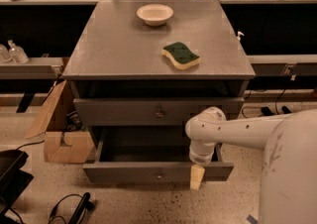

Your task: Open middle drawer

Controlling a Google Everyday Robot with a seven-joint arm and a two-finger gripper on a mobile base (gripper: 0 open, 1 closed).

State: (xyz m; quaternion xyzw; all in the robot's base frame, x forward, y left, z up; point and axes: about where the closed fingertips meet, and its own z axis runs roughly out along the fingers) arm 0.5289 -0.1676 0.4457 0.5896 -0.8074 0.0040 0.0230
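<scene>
Middle drawer (124, 172) is open, sticking well out of the grey cabinet (119, 44) toward the floor side, with the box interior visible, dark and plain. Its low front panel faces the camera, small round knob (159, 174) dead centre. The upper drawer (114, 111) above it sits flush and closed, with its own knob in line with the lower one. The white arm (237, 130) comes in from the robot's body at the lower right and runs roughly level leftward to a rounded joint over the right end of the open drawer. From there the wrist turns straight down. The gripper (197, 177) hangs vertical off that wrist, its cream tip pointing at the floor. It overlaps the right part of the drawer's front panel, well right of the knob and not on it. Only one tan piece shows from here, but the gripper is apart; I can't tell whether it actually touches the panel. On the cabinet top there's a white bowl (155, 14) near the back and a green-and-yellow sponge (181, 55) right of centre, well apart from each other. A cardboard box (62, 141) sits on the floor against the cabinet's left side. Black cables (69, 208) lie on the floor at the lower left.
</scene>
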